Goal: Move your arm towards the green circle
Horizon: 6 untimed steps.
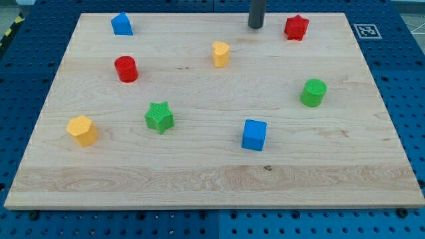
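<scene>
The green circle (313, 92) stands on the wooden board at the view's right, about mid-height. My tip (255, 26) is at the view's top, right of centre, up and to the left of the green circle and well apart from it. It is just left of the red star (296, 27) and up and to the right of the yellow block (220, 54).
Also on the board (199, 179): a blue block (121, 24) at top left, a red cylinder (125, 69), a green star (159, 117), a yellow hexagon (82, 130) at the left, a blue cube (254, 135) at lower centre. A marker tag (366, 30) lies off the board's top right.
</scene>
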### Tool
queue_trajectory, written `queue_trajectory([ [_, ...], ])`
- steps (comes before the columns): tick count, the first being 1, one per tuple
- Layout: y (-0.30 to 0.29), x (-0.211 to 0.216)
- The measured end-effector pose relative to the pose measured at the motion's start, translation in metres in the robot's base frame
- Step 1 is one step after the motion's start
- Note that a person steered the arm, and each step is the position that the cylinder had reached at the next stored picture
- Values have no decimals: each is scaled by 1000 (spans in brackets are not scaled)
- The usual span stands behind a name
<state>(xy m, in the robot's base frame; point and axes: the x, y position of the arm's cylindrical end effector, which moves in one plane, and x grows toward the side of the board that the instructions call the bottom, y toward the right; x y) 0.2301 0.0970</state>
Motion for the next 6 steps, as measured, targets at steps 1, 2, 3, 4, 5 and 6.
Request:
queue_trajectory([
  [1,0,26],
  [2,6,64],
  [3,29,103],
  [4,79,137],
  [5,134,158],
  [6,158,204],
])
